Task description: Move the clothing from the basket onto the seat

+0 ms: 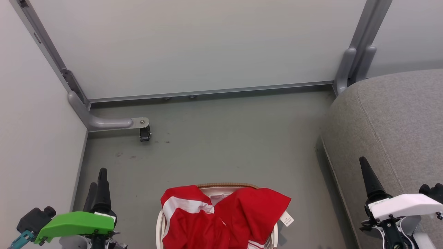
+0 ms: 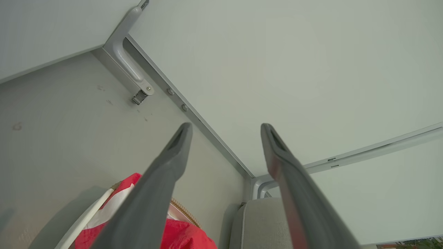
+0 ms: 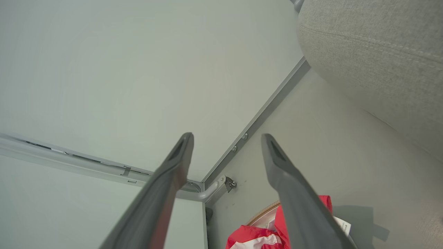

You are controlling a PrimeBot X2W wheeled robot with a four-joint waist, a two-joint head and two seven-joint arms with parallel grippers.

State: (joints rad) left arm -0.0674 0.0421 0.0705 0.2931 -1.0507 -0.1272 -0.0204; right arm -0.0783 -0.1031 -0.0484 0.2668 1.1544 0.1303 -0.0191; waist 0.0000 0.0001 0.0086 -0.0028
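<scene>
The clothing point(image 1: 221, 221) lies heaped in the basket point(image 1: 226, 185), which stands on the floor point(image 1: 225, 138) at the bottom middle of the head view. The seat point(image 1: 398, 121) is near on its right, and none of the red fabric is on that cushion yet. Two red pieces show: one on the left with a broad white stripe point(image 1: 187, 204), and one on the right that spills over the basket's right rim, its white tag point(image 1: 287, 218) hanging outside. The left end effector point(image 2: 225, 127) is open, its two fingers spread with nothing between them, and it hovers left of the basket, apart from it. The right end effector point(image 3: 226, 135) is likewise open and empty, at the lower right of the head view over the seat's near side. The garments look light, thin and limp, so they will likely sag under a pinch rather than hold shape, and the smooth-looking cloth may slip from a shallow bite. A good place to take hold is probably a raised fold near the top of the heap, where the fingers can close on doubled cloth without scraping the basket's wall. The draped right piece offers such a ridge. The tag looks too flimsy to lift by. Since the two pieces overlap in the middle, lifting one may drag the other along, and a trailing hem could catch the rim.
</scene>
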